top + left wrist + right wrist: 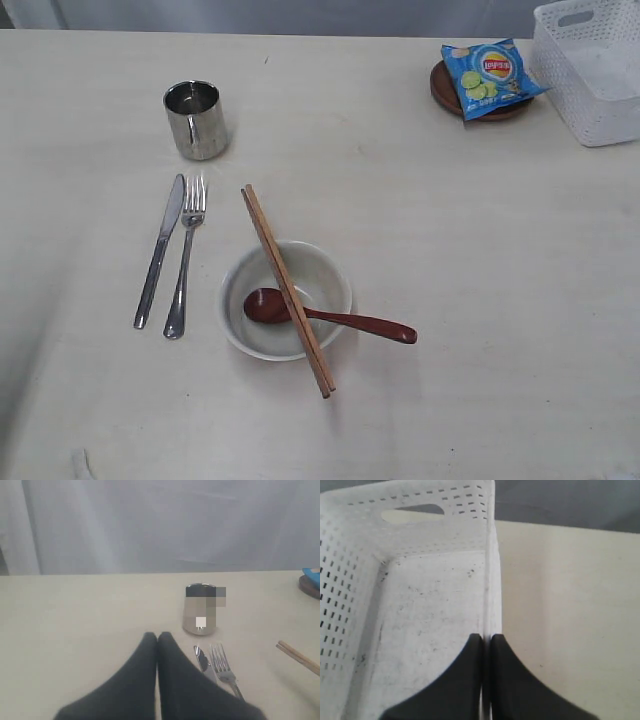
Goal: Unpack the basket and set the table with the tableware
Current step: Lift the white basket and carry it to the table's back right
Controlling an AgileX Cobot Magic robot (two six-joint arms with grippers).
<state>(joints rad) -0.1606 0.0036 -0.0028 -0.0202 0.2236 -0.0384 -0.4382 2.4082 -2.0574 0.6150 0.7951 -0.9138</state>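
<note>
**Items outside the task.** Snack bag point(492, 75): blue foil packet lying face up and tilted, far right in the exterior view. It has a round red-and-yellow logo near the top, green lime slices printed toward one lower corner, and crimped seals at both ends. Only its blue corner shows in the left wrist view. Backdrop point(150, 525): pale grey drape with faint vertical folds, filling the background.

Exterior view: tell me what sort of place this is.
Likely a staged test setup rather than a home: a cream table, a plain grey curtain behind it, and a single place setting around a white bowl.
</note>
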